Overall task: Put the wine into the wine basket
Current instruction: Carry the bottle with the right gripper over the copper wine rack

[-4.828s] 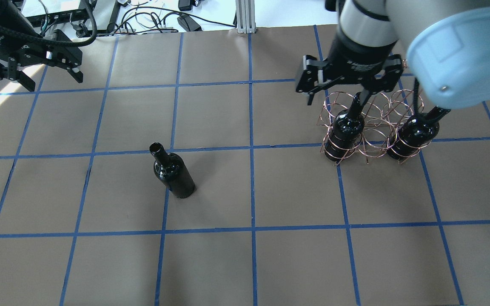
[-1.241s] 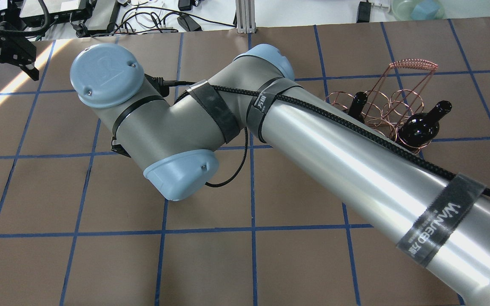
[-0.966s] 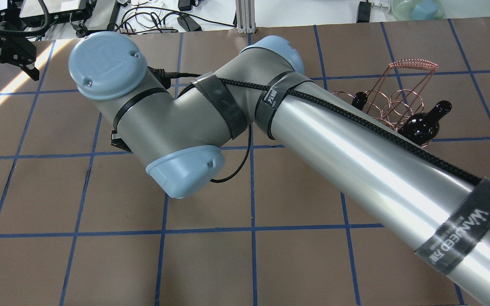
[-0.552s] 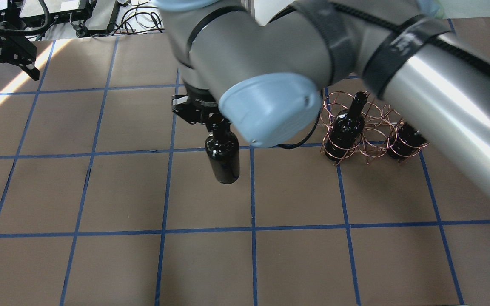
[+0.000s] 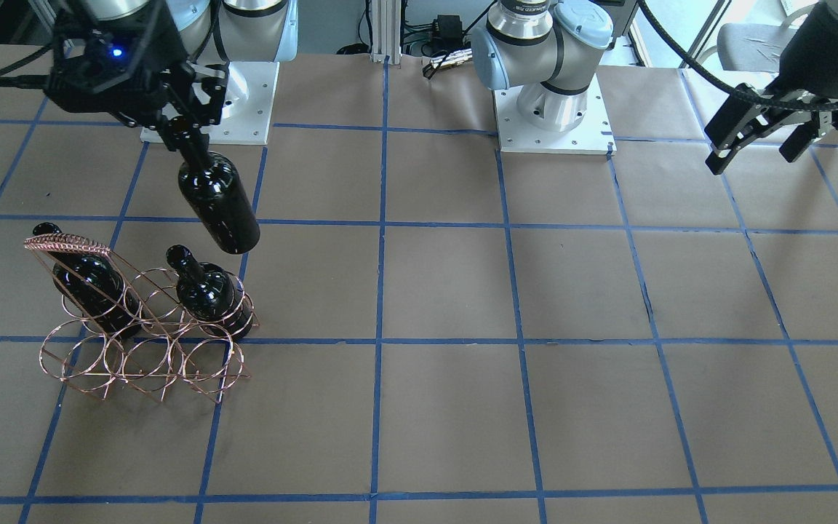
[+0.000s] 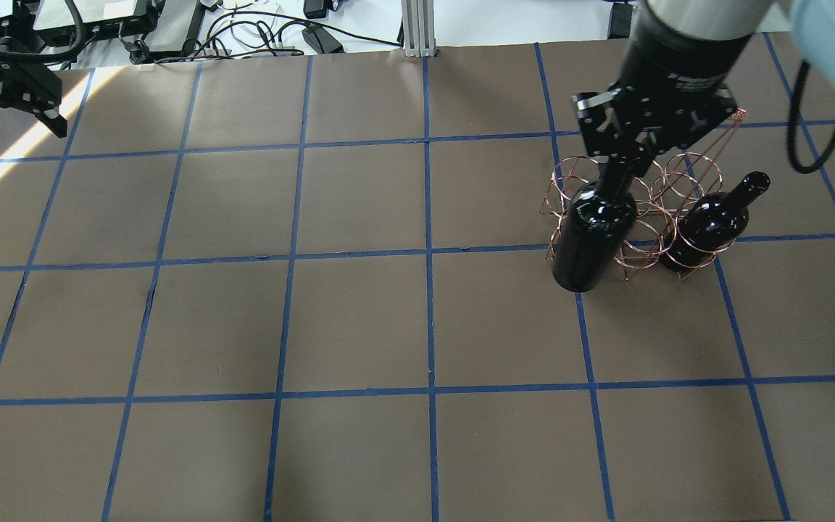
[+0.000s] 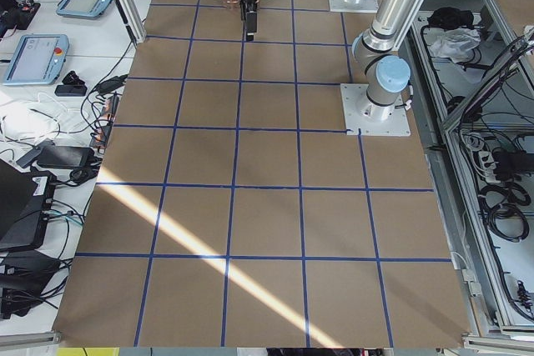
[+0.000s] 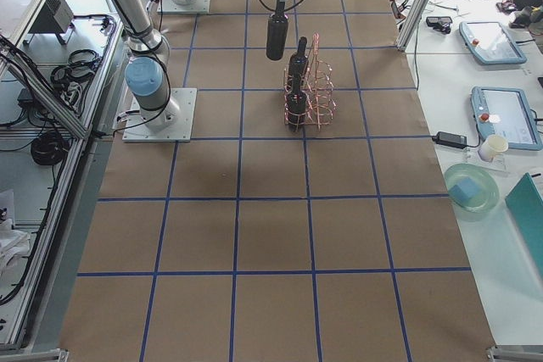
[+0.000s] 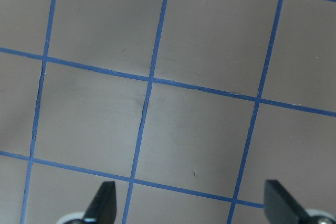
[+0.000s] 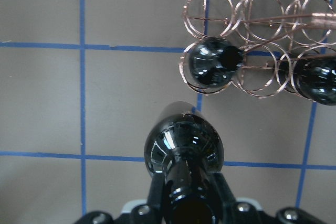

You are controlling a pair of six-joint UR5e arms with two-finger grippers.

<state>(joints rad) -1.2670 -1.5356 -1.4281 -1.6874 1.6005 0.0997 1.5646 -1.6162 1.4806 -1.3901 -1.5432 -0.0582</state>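
Bottle of glossy black glass (image 6: 591,239), pinched by right jaws, has arrived beside copper wire basket (image 5: 144,342), insertion pending; left jaws spread.

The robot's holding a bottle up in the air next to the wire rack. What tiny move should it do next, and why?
Probably slide the wine sideways until it hangs over a free ring. The right end effector grips its neck, and it hangs clear of the table beside the wine basket, not above any ring. Two other bottles already fill slots.
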